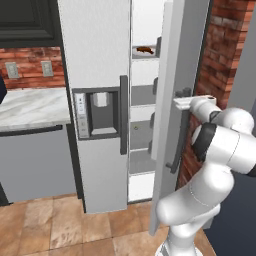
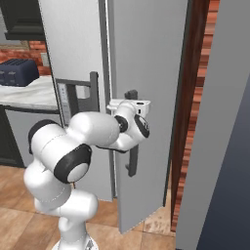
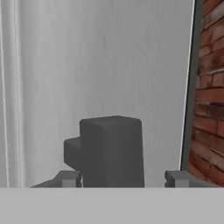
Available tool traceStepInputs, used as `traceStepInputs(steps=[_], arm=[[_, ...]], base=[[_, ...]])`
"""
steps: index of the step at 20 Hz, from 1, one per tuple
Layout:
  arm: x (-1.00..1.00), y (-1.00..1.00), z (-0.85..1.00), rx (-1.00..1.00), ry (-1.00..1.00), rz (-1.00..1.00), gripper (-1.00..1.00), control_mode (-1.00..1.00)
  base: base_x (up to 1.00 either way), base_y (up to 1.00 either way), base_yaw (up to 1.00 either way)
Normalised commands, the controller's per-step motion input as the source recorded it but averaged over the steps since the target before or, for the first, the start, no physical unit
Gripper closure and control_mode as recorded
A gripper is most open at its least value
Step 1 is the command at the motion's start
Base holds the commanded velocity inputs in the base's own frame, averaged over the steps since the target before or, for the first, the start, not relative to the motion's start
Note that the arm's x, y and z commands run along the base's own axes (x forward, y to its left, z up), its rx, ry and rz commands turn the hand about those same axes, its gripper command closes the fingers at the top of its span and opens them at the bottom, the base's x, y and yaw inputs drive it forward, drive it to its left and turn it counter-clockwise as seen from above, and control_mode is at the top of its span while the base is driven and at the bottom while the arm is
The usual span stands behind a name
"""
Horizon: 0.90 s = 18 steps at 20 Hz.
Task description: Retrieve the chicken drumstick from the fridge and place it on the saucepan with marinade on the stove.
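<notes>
The open gripper (image 3: pixel 122 179) straddles the fridge door handle (image 3: pixel 111 151); the chicken drumstick (image 1: pixel 144 50), likely light and slippery, suits a mid-length pinch.

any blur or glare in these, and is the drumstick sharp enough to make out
Left base view: even flat light, no glare; the drumstick is a small soft brown smear on a fridge shelf. Right base view: door evenly lit. Hand view: the door handle is close and soft-edged.

Chicken drumstick (image 1: pixel 144 50) on upper shelf inside fridge (image 1: pixel 100 75).
</notes>
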Motion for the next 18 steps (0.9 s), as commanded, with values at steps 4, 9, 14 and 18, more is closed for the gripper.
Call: traceStepInputs(steps=[4, 9, 14, 18], arm=[[-0.18, -0.21, 0.0, 0.0, 0.0, 0.01, 1.0, -1.0], [0.0, -0.13, 0.0, 0.0, 0.0, 0.02, 1.0, -1.0], [0.0, 0.0, 0.0, 0.0, 0.0, 0.01, -1.0, -1.0], [-0.07, 0.0, 0.0, 0.0, 0.0, 0.0, -1.0, -1.0]], base=[[0.0, 0.0, 0.0], [0.0, 0.0, 0.0], [0.0, 0.0, 0.0], [0.0, 0.0, 0.0]])
